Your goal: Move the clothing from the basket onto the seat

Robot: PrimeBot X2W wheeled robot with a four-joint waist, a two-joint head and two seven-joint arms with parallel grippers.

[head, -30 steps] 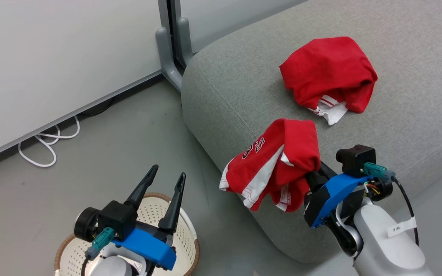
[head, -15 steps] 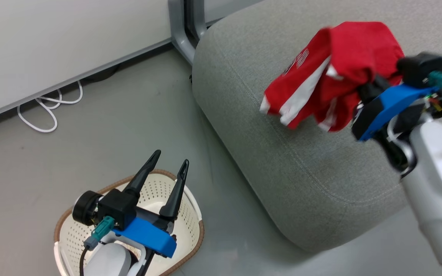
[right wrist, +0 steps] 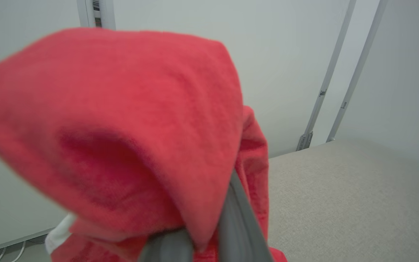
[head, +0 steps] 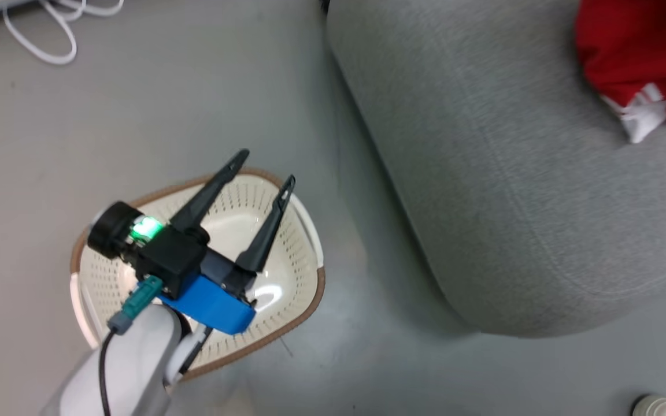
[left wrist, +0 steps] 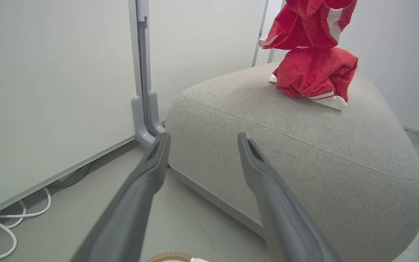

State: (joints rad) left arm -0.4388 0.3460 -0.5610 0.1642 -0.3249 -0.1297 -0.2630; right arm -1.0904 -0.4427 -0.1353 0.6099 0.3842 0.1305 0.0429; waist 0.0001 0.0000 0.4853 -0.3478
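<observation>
The right gripper [right wrist: 204, 234] pinches a red garment [right wrist: 122, 120] (draped over its fingers [right wrist: 236, 222]); the left gripper [head: 267, 166] gapes wide above the basket [head: 295, 263].

Crumpled red garment [left wrist: 315, 78] w/ white trim lies on grey seat [left wrist: 304, 153], 2nd red garment [left wrist: 309, 25] hangs just above; cream basket [head: 295, 260] upright beside seat.

Grey floor [head: 194, 104]: basket [head: 295, 254] stands on it, just beside the rounded end of the seat [head: 512, 202]. White cable [head: 38, 49] lies looped on the floor, well apart from the basket. The seat rests on the floor. One crumpled red garment [head: 633, 52], white trim showing, lies on its top.
</observation>
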